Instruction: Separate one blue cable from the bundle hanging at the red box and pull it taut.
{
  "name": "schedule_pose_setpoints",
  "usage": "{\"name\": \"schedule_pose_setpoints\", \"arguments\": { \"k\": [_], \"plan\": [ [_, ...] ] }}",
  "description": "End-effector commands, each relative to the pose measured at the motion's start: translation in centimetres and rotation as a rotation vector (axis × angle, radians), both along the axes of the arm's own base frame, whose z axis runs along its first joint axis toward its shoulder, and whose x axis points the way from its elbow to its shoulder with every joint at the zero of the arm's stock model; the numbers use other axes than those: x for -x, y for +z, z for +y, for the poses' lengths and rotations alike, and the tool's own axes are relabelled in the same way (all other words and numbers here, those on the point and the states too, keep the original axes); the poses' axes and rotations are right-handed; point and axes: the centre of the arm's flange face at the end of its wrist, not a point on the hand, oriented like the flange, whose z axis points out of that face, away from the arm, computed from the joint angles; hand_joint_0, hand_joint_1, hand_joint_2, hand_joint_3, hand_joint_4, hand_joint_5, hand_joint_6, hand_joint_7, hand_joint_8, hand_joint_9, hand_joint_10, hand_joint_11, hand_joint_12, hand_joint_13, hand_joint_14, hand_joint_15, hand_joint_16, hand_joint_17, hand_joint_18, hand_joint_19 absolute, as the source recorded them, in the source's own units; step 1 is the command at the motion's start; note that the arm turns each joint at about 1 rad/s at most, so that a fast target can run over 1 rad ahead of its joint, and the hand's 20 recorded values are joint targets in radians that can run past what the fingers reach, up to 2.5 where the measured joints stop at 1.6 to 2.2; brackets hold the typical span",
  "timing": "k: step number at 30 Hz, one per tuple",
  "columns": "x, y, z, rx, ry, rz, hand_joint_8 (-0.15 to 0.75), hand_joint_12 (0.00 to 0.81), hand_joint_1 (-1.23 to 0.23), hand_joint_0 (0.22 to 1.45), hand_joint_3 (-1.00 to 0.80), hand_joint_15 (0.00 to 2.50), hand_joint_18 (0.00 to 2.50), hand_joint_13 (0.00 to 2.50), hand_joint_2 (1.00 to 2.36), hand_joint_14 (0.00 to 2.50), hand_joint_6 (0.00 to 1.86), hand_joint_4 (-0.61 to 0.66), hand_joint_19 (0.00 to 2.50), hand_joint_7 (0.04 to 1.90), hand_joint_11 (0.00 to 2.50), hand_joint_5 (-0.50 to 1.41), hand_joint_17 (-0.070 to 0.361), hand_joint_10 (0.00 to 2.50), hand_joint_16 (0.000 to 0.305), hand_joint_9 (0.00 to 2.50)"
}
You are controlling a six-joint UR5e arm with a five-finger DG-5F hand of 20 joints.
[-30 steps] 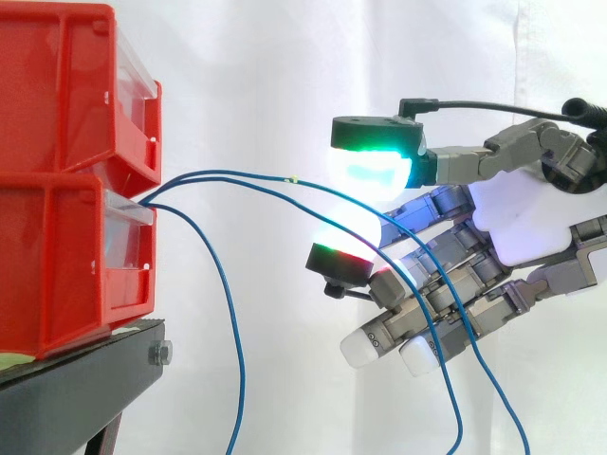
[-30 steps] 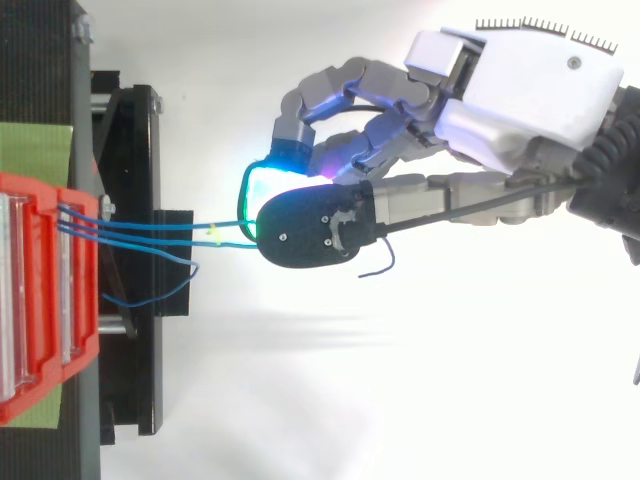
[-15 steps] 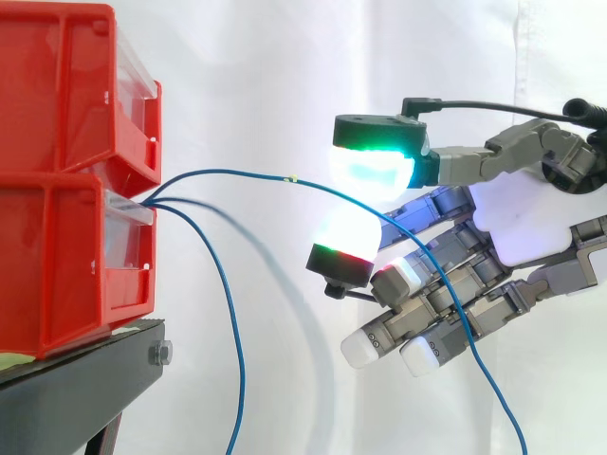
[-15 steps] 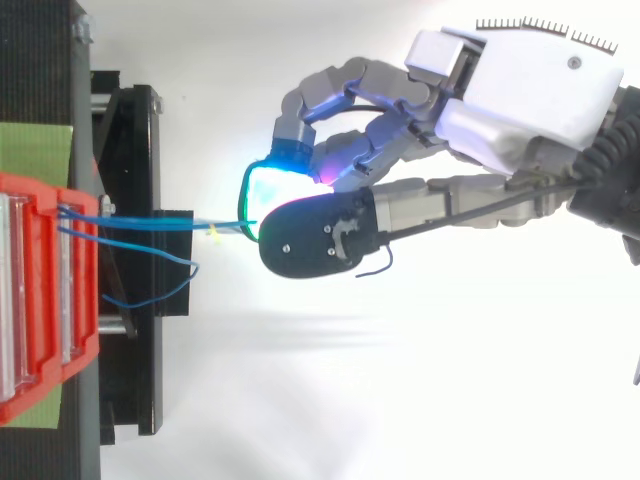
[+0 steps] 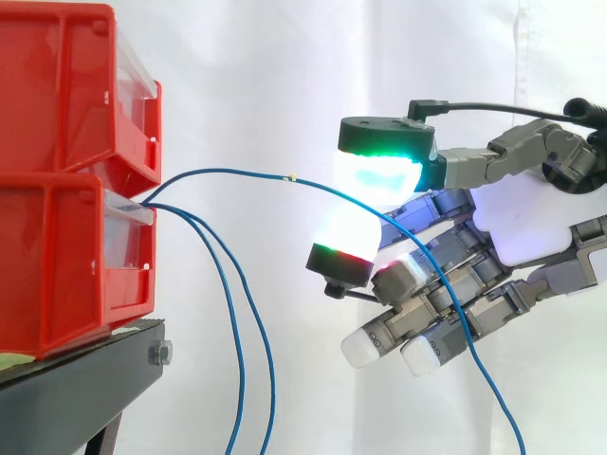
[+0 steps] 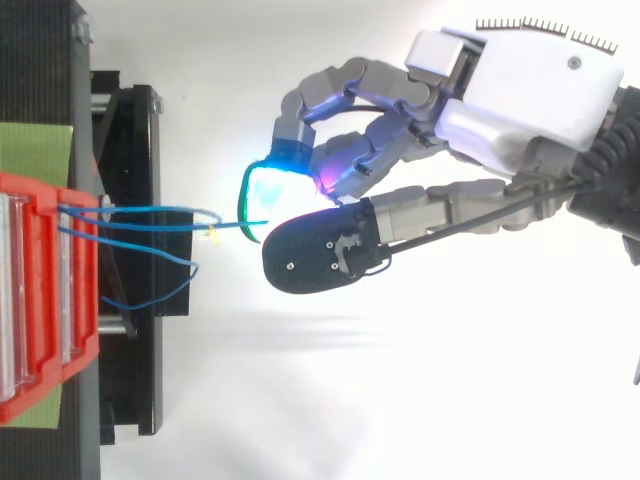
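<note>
Evidently robot hand (image 5: 531, 223) clamped on blue cable (image 5: 247, 172) from red box (image 5: 57, 256), contact lost in glow, loose cables (image 5: 242, 365) cropped below.

**Robot hand** (image 5: 531, 223). The palm shell (image 6: 530, 90) is smooth and white, with one round screw in its back cover and a comb of short dark teeth along one edge. The fingers are built from grey metal links joined by darker pins. The fingertips (image 5: 379, 172) are thick, rounded, translucent pads. One glows green and cyan, one is white edged with red, and the lower ones are plain white with small ring markings. The two brightest pads are each backed by a rounded black cap (image 6: 310, 252) studded with small screws.
</note>
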Motion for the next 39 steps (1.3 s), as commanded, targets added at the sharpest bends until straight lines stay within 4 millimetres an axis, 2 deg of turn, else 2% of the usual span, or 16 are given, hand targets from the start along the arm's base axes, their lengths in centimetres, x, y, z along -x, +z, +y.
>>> {"name": "schedule_pose_setpoints", "arguments": {
  "k": [1, 18, 26, 31, 34, 39],
  "plan": [
    [0.00, 0.00, -0.09, 0.000, -0.001, 0.000, 0.267, 0.278, -0.74, 0.64, -0.50, 0.43, 0.65, 0.66, 1.00, 0.02, 0.88, 0.07, 0.52, 0.96, 1.46, -0.23, 0.089, 0.01, 0.040, 1.01],
    [0.00, 0.00, 0.02, 0.001, 0.001, 0.000, 0.259, 0.279, -0.71, 0.66, -0.50, 0.47, 0.65, 0.68, 1.00, 0.02, 0.88, 0.07, 0.52, 0.96, 1.52, -0.23, 0.089, 0.01, 0.040, 1.01],
    [0.00, 0.00, 0.02, 0.001, 0.001, 0.000, 0.269, 0.287, -0.71, 0.66, -0.37, 0.47, 0.64, 0.66, 1.01, 0.02, 0.88, 0.04, 0.53, 0.98, 1.51, -0.23, 0.090, 0.01, 0.040, 1.01],
    [0.00, 0.00, 0.02, 0.001, 0.001, 0.000, 0.267, 0.289, -0.70, 0.65, -0.49, 0.47, 0.63, 0.65, 1.00, 0.02, 0.88, 0.07, 0.54, 0.96, 1.50, -0.23, 0.091, 0.01, 0.040, 1.00],
    [-0.01, -0.12, 0.02, 0.002, 0.001, 0.003, 0.266, 0.287, -0.67, 0.64, -0.50, 0.46, 0.63, 0.66, 1.00, 0.02, 0.87, 0.06, 0.54, 0.96, 1.47, -0.23, 0.090, 0.01, 0.040, 1.00],
    [0.01, -0.01, 0.02, 0.002, 0.001, 0.002, 0.271, 0.285, -0.66, 0.65, -0.39, 0.46, 0.63, 0.65, 1.01, 0.02, 0.89, 0.04, 0.53, 0.99, 1.49, -0.22, 0.090, 0.01, 0.040, 1.01]
  ]
}}
